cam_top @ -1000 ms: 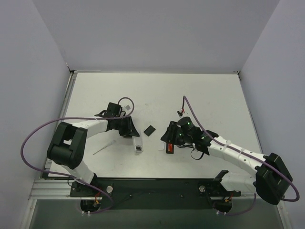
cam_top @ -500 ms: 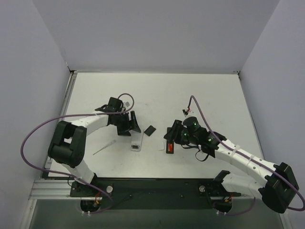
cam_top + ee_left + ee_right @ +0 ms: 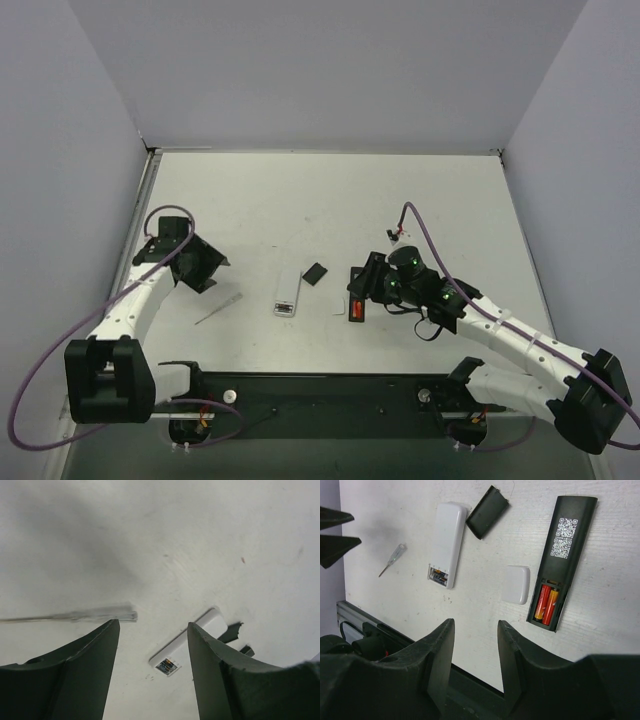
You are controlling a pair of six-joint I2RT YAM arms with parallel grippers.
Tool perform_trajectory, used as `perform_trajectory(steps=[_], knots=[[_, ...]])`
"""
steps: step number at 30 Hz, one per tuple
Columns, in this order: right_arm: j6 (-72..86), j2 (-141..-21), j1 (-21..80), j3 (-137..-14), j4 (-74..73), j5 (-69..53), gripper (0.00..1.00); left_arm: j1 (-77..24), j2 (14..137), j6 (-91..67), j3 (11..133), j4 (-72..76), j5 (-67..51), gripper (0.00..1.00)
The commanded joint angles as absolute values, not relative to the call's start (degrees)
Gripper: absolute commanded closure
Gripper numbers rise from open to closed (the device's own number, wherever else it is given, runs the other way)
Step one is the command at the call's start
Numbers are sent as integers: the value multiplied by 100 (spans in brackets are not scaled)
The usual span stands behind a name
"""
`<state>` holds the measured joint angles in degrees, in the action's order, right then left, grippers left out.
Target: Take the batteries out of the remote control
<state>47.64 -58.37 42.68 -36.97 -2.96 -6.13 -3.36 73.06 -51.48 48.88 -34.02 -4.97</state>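
Note:
The black remote control (image 3: 570, 555) lies back-up on the table with its recess uncovered. Two red batteries (image 3: 546, 605) sit side by side in that recess; from above they show as a red spot (image 3: 355, 311). My right gripper (image 3: 476, 625) hovers open just to the near left of the remote, nothing between its fingers. From above, the right gripper (image 3: 365, 287) hangs over the remote's far part. My left gripper (image 3: 152, 627) is open and empty, out at the table's left (image 3: 210, 272), well away from the remote control.
A white remote (image 3: 447, 545) with an open battery slot lies mid-table (image 3: 288, 297). A black cover piece (image 3: 487, 511) rests beyond it, and a small white cover (image 3: 516, 584) lies beside the black remote. A thin clear tool (image 3: 218, 313) lies left of the white remote.
My left gripper opened, left the white remote and swung far to the left. The white remote now lies alone and slightly turned. The right gripper barely shifted over the black remote.

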Motion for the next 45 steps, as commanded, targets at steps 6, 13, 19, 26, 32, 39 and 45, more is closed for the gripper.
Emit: perform_trajectory(steps=[6, 13, 19, 26, 32, 39, 45], knots=[[4729, -5748, 4245, -3639, -316, -483, 65, 439, 6890, -7696, 4464, -5070, 527, 35], [4764, -5722, 4263, -3586, -290, -475, 65, 115, 7391, -8559, 4912, -5825, 657, 39], [4790, -5669, 4271, -3507, -228, -501, 65, -448, 7426, -9561, 4887, -5678, 940, 40], [4650, -5423, 4263, -3489, -465, -431, 65, -668, 7805, -10010, 4773, -5687, 1010, 41], [4579, -5159, 4236, -3437, -553, -352, 65, -712, 7822, -10292, 4544, -5379, 1222, 41], [4518, -5089, 4210, -3437, -598, -351, 64, -729, 8165, -10345, 4509, -5090, 1257, 41], [4500, -5106, 4192, -3437, -606, -343, 65, -782, 8349, -10345, 4386, -4843, 1152, 41]])
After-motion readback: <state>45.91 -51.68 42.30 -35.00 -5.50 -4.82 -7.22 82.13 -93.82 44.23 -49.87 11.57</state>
